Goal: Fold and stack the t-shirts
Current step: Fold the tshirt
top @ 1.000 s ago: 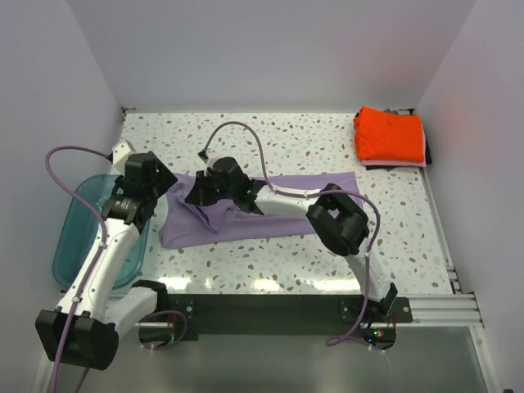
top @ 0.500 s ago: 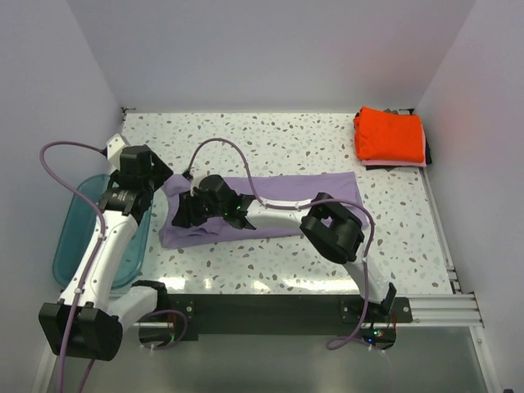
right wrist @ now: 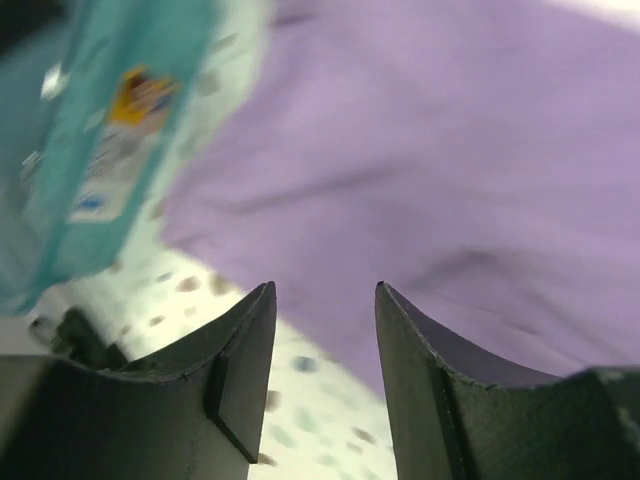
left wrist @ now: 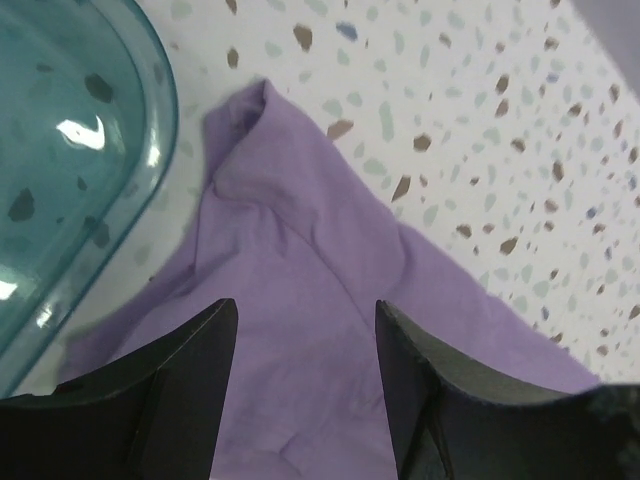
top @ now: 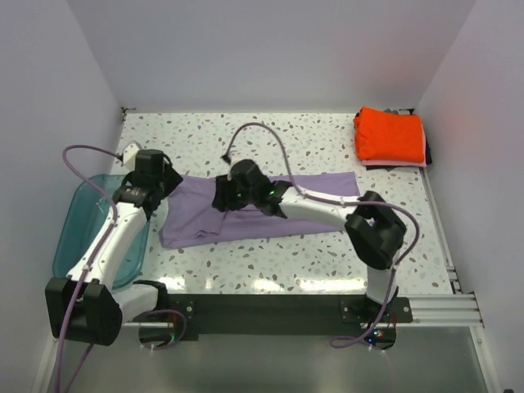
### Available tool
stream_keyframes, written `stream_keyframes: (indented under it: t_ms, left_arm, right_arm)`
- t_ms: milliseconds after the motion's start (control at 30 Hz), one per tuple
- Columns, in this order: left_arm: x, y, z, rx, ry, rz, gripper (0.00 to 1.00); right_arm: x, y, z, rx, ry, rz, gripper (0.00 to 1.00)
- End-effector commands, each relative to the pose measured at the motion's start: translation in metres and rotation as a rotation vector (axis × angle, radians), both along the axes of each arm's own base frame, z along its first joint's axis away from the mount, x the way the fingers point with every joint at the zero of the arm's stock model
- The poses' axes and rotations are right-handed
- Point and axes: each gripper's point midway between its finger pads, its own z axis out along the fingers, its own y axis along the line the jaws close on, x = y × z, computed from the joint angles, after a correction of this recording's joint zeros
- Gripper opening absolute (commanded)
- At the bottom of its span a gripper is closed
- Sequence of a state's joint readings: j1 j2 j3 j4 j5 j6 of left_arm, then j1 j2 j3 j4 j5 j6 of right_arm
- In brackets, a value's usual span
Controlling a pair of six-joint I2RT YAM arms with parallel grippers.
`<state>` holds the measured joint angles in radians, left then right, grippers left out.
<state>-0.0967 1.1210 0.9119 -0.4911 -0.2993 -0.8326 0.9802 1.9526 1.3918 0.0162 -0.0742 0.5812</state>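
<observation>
Purple tee [top: 246, 214] judged mid-fold; left tool [left wrist: 305, 350] and right tool [right wrist: 322, 340] spread, nothing pinched. Next, 9 o'clock edge likely to be gripped.

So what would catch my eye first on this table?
A lavender t-shirt lies spread across the middle of the speckled table, with the left arm and right arm stretched over it. An orange-red t-shirt sits folded in the far right corner, and a teal tub at the left edge.
</observation>
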Motion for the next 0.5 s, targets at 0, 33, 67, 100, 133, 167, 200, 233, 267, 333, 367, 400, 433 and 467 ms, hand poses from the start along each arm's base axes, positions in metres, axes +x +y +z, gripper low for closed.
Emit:
stream_keyframes:
  t_ms: [0, 33, 67, 100, 133, 167, 200, 233, 267, 333, 367, 400, 433, 467]
  left_arm:
    - [0.0, -0.033, -0.03, -0.051, 0.045, -0.009, 0.62]
    - [-0.003, -0.033, -0.04, -0.048, 0.062, 0.046, 0.62]
    - [-0.006, -0.042, -0.054, -0.043, 0.104, 0.051, 0.62]
    - [-0.011, -0.041, -0.068, -0.049, 0.137, 0.082, 0.63]
    - [-0.012, -0.043, -0.076, -0.085, 0.148, 0.121, 0.63]
    - [-0.014, -0.043, -0.09, -0.089, 0.181, 0.141, 0.63]
    - [-0.017, -0.042, -0.101, -0.095, 0.202, 0.157, 0.63]
    - [-0.014, -0.045, -0.105, -0.119, 0.2, 0.178, 0.63]
    - [-0.014, -0.045, -0.118, -0.117, 0.235, 0.188, 0.63]
    - [-0.009, -0.047, -0.132, -0.114, 0.275, 0.206, 0.63]
    - [-0.007, -0.048, -0.136, -0.115, 0.288, 0.213, 0.63]
    - [-0.001, -0.05, -0.136, -0.12, 0.289, 0.215, 0.63]
    - [0.003, -0.051, -0.138, -0.117, 0.299, 0.215, 0.63]
    - [0.004, -0.051, -0.148, -0.104, 0.328, 0.222, 0.63]
  right_arm:
    - [0.071, -0.134, 0.012, -0.24, -0.048, -0.353, 0.49]
    - [0.078, -0.162, 0.025, -0.278, -0.079, -0.411, 0.52]
    - [0.089, -0.204, 0.017, -0.357, -0.079, -0.514, 0.54]
    - [0.086, -0.231, 0.012, -0.422, -0.06, -0.556, 0.55]
    - [0.086, -0.25, 0.022, -0.435, -0.077, -0.593, 0.57]
    - [0.087, -0.278, 0.011, -0.483, -0.055, -0.642, 0.58]
    - [0.086, -0.296, 0.009, -0.524, -0.055, -0.679, 0.59]
    - [0.085, -0.307, 0.008, -0.543, -0.054, -0.699, 0.6]
    - [0.083, -0.318, 0.001, -0.572, -0.04, -0.716, 0.6]
    - [0.083, -0.339, -0.01, -0.62, -0.012, -0.752, 0.61]
    - [0.085, -0.348, -0.015, -0.632, 0.002, -0.77, 0.61]
    - [0.087, -0.35, -0.019, -0.632, 0.015, -0.771, 0.61]
    - [0.088, -0.352, -0.024, -0.639, 0.027, -0.77, 0.61]
    - [0.09, -0.359, -0.034, -0.66, 0.05, -0.779, 0.61]
